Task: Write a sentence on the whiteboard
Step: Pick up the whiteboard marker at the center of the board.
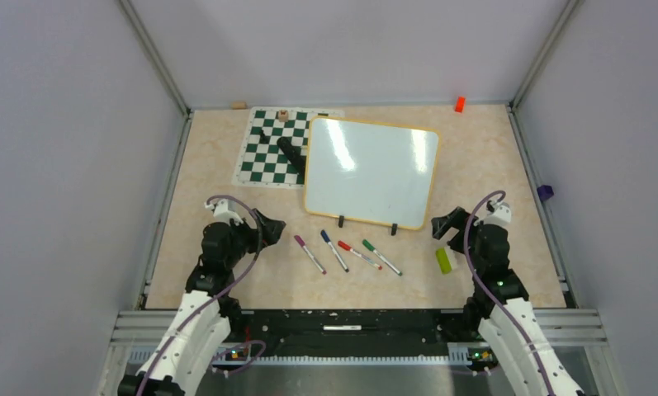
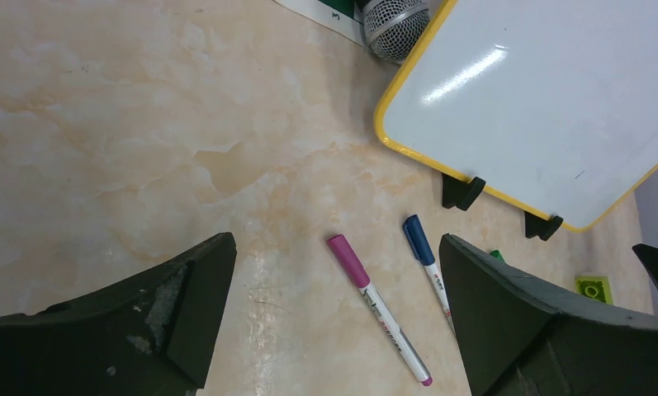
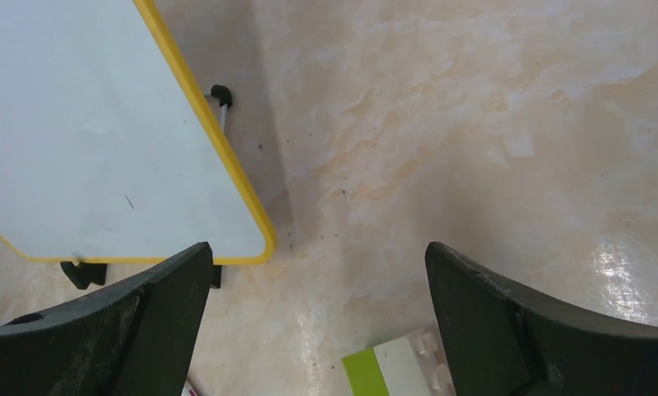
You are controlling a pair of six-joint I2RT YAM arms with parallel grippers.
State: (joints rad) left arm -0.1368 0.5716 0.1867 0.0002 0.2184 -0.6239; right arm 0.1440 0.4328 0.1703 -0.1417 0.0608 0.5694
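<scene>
The whiteboard (image 1: 371, 172) stands propped up at the table's middle, with a yellow-orange rim and two black clips on its near edge. Its surface is blank and no sentence shows. It also shows in the left wrist view (image 2: 540, 107) and the right wrist view (image 3: 86, 124). A purple-capped marker (image 1: 309, 253), a blue marker (image 1: 334, 250), a red marker (image 1: 359, 255) and a green marker (image 1: 381, 257) lie in a row before the board. My left gripper (image 1: 272, 227) is open and empty to the left of the purple marker (image 2: 379, 309). My right gripper (image 1: 445, 224) is open and empty by the board's near right corner.
A green-and-white chess mat (image 1: 267, 153) lies left of the board with a black microphone (image 1: 290, 153) on it. A lime-and-white block (image 1: 443, 260) lies under my right gripper. An orange piece (image 1: 459, 104) sits at the back wall. Metal rails edge the table.
</scene>
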